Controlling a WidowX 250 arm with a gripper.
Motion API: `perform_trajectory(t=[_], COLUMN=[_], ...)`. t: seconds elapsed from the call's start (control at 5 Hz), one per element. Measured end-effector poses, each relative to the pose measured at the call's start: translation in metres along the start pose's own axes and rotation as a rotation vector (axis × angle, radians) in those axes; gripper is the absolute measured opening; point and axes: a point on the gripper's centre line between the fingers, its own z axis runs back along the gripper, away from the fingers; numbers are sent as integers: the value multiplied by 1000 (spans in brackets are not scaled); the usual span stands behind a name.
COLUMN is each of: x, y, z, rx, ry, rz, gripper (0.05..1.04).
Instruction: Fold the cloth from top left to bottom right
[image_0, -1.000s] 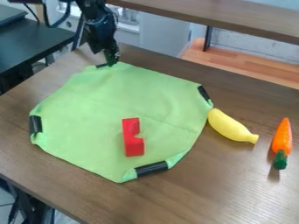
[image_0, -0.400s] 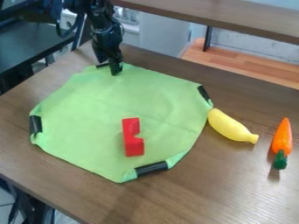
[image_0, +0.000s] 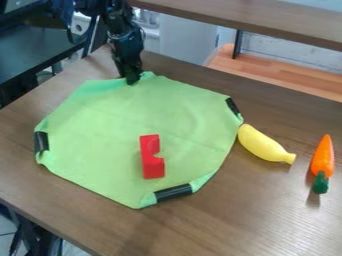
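Note:
The black gripper (image_0: 131, 80) hangs down at the top edge of the green cloth (image_0: 113, 120), by the cloth's top corner. Its tip meets the cloth there, and whether it holds any fabric I cannot tell. The cloth lies spread out, with black strips on its left, right and bottom corners. A red block (image_0: 152, 156) rests on the cloth, right of its lower middle.
A yellow banana (image_0: 263, 144) lies against the cloth's right edge. Farther right is an orange carrot (image_0: 322, 162) with a green end. The brown table (image_0: 267, 215) extends around the cloth, and a raised shelf (image_0: 267, 22) runs behind it.
The gripper has moved slightly right from its position a second ago. The black strip at the cloth's top corner, visible before, is now hidden at the gripper, and the edge there has shifted slightly.

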Motion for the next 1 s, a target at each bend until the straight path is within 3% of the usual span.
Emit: perform_trajectory(t=[0.2,0.4,0.6,0.8,1.0], x=[-3,-6,-11,-9,-10], y=[-6,-15,-30,-59,-92], z=[2,7,20,59,84], rx=[-13,-49,-80,-96,-114], ry=[-18,-36,-65,-166,-237], rz=[-10,-14,-31,-107,-187], gripper=[181,80,61,58,58])
